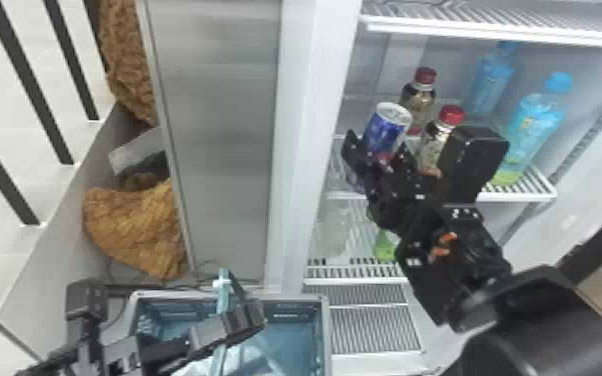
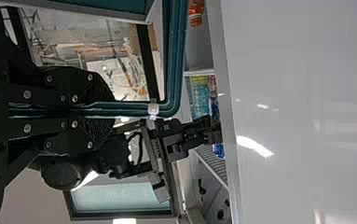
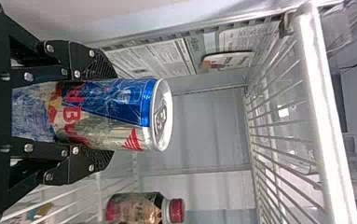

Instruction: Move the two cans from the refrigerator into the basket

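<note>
My right gripper is inside the refrigerator, shut on a blue and silver can that it holds top up, slightly tilted. In the right wrist view the two fingers of the right gripper press the can from both sides. Below the fridge opening, the basket stands with its teal handle raised. At that handle is my left gripper. The left wrist view has the left gripper shut on the handle. I cannot make out a second can for certain.
Two red-capped bottles stand close beside and behind the right gripper, with blue-capped bottles farther right. A wire shelf edge runs below them, another shelf above. The fridge's side wall separates this opening from the grey panel.
</note>
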Controlling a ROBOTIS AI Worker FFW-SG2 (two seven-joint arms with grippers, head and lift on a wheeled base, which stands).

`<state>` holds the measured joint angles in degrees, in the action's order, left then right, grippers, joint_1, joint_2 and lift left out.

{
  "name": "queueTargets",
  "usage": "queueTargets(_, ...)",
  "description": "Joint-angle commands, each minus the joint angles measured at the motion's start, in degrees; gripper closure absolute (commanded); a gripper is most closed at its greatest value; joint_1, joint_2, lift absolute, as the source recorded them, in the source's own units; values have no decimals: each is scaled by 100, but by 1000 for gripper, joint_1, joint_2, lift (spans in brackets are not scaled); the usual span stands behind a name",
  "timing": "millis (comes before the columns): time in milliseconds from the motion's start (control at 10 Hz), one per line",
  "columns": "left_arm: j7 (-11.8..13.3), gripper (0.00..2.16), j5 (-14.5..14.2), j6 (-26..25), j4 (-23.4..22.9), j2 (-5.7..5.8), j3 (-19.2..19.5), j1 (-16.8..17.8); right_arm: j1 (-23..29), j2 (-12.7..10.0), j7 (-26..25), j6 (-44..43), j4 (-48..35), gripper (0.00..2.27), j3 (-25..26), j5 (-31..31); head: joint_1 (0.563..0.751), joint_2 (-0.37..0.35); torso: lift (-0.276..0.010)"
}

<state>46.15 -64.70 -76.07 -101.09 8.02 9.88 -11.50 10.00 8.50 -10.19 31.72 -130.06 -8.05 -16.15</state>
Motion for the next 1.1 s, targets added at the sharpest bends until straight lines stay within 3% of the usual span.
queueTargets(0,-1,1191,-9,0,6,-2,6,11,490,55,0,301,-614,1199,40,-156,695,-145,-31)
queueTargets(300,-1,1191,3,0,-8,-19,6,11,1334,108,9,779,-1514,1199,51,-511,695,-135,-31)
queueTargets(1000,-1,1191,3,14,6,-37,17,25,2417,363,466,2481,-2611,1197,51,-1230,695,-52,-31)
